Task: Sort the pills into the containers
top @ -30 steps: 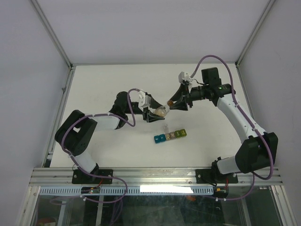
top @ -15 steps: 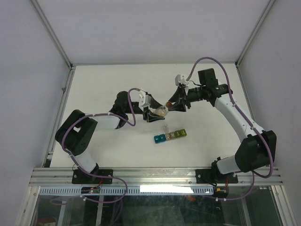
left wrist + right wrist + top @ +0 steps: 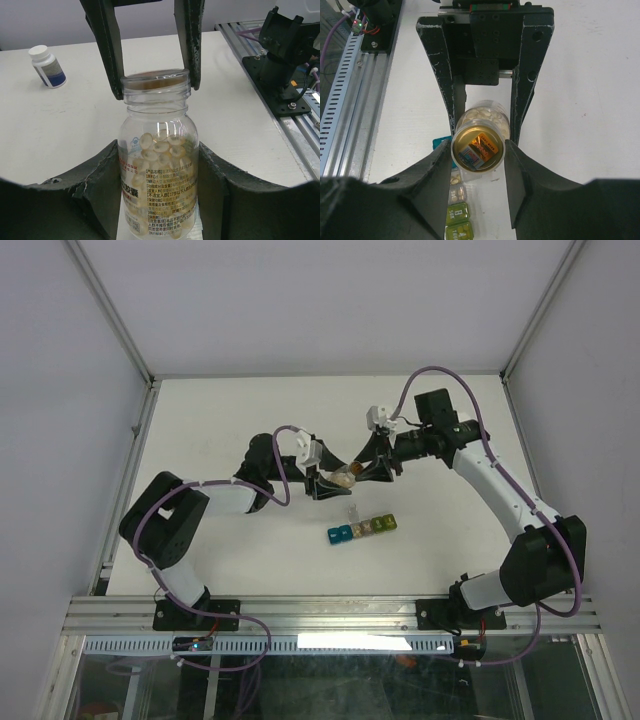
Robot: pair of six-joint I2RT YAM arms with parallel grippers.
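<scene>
My left gripper (image 3: 159, 165) is shut on a clear round bottle (image 3: 159, 200) with a printed label and holds it above the table. Pale oval pills (image 3: 160, 147) fill the bottle. My right gripper (image 3: 478, 150) is closed on the bottle's orange-tinted cap (image 3: 478, 150); its fingers (image 3: 112, 55) flank the cap in the left wrist view. In the top view both grippers meet at the bottle (image 3: 345, 477). The containers, a strip of coloured cells (image 3: 362, 528), lie just below it. In the right wrist view the strip's green cells (image 3: 457, 220) show under the bottle, with a few pills in the open cells.
A white-capped white bottle (image 3: 47, 65) stands on the table (image 3: 75, 125) to the left in the left wrist view, beyond the held bottle. The right arm's base and a metal rail (image 3: 295, 100) lie at the right edge of the left wrist view.
My right gripper has moved slightly down and left at the bottle held by my left gripper and still sits on its cap. The left arm and the strip have not moved.
</scene>
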